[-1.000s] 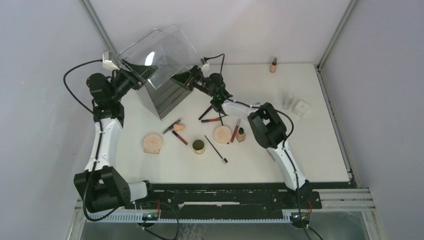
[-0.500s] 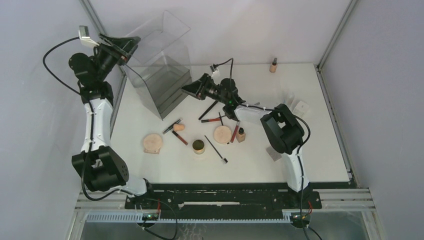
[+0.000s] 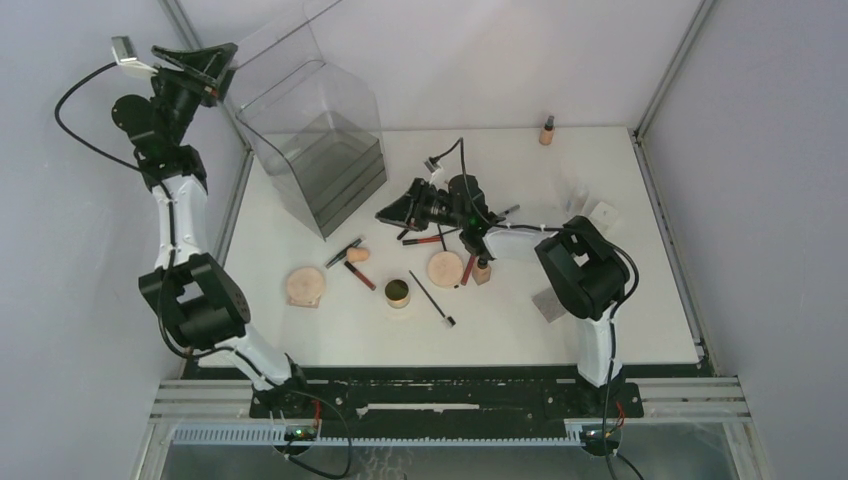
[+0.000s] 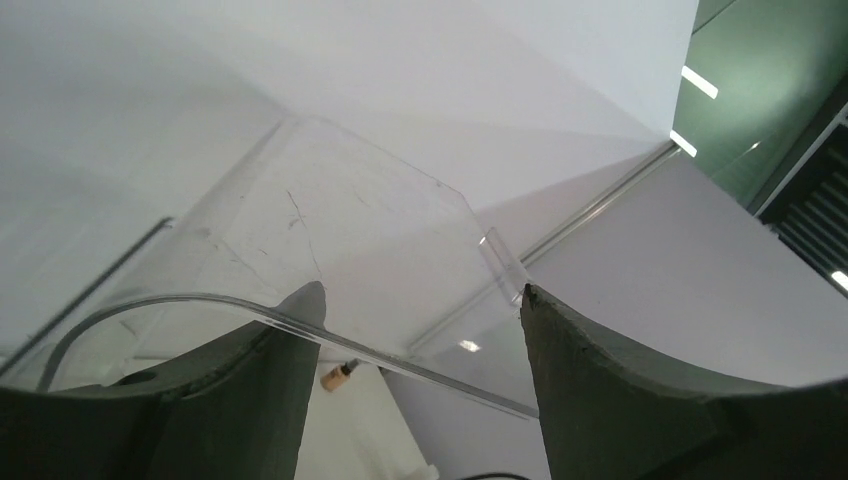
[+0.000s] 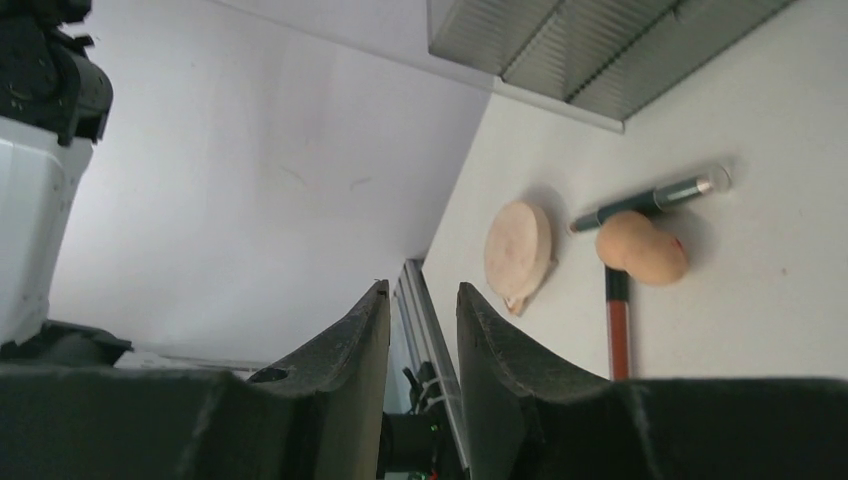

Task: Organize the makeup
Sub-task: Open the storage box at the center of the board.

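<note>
Right tool [image 5: 422,292] narrow, empty; left tool [image 4: 421,292] wide. Tan compact [image 5: 518,252] round, smooth; peach sponge [image 5: 640,248] egg-shaped; lip tube [image 5: 618,332] red.

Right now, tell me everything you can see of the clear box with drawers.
The clear plastic box stands at the far left of the table, askew to its edges. Its lower part holds stacked drawers, grey and ribbed in front. Above them is a compartment with see-through walls. The curved clear lid is swung up. Its edge runs between the fingers of the open left gripper; whether they touch is unclear. No makeup touches the box.
</note>
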### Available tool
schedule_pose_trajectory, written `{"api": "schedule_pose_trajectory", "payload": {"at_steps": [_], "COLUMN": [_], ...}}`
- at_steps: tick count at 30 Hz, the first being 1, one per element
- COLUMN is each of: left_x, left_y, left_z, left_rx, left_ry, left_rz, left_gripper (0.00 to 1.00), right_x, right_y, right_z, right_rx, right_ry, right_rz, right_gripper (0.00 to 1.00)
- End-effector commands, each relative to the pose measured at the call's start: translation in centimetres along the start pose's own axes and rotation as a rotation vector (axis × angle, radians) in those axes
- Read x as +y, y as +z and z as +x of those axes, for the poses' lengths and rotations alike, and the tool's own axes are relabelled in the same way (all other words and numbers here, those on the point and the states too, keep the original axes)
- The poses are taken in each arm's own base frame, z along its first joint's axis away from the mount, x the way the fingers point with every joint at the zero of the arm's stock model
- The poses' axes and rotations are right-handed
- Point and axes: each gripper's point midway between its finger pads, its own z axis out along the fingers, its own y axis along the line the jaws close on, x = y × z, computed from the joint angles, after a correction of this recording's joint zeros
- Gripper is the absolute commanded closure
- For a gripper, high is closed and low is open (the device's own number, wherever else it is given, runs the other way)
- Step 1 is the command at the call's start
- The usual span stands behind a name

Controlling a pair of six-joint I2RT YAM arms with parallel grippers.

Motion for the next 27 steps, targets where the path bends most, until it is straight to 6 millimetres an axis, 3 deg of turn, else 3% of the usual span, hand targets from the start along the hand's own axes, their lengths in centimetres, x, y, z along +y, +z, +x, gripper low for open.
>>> {"api": "schedule_pose_trajectory", "payload": {"at_steps": [1,10,19,27], "left_x": [-3.9,-1.9,1.5,0.8], "left_y": [0.0,0.2,0.3,0.9], "left_z": [-3.9,-6.4,-9.5,-11.1], "left_rx": [-0.106,-0.186,-0.291,-0.322], "left_ry": [0.047,0.019,-0.012,-0.003], "left_rz": [0.146,0.126,0.062,0.058], "left_gripper": [0.24,0.23,0.23,0.17], "right_x": [1.7,0.5,-0.4,-0.9], "right_y": [-1.6,-2.0,-2.3,-2.3], "right_z": [0.3,0.8,0.8,0.9], "right_rx": [0.014,0.033,0.043,0.048], "right_ry": [-0.086,-0.072,-0.056,-0.052], "right_rz": [-0.011,0.02,0.042,0.052], "right_gripper": [0.61,0.61,0.61,0.61]}}
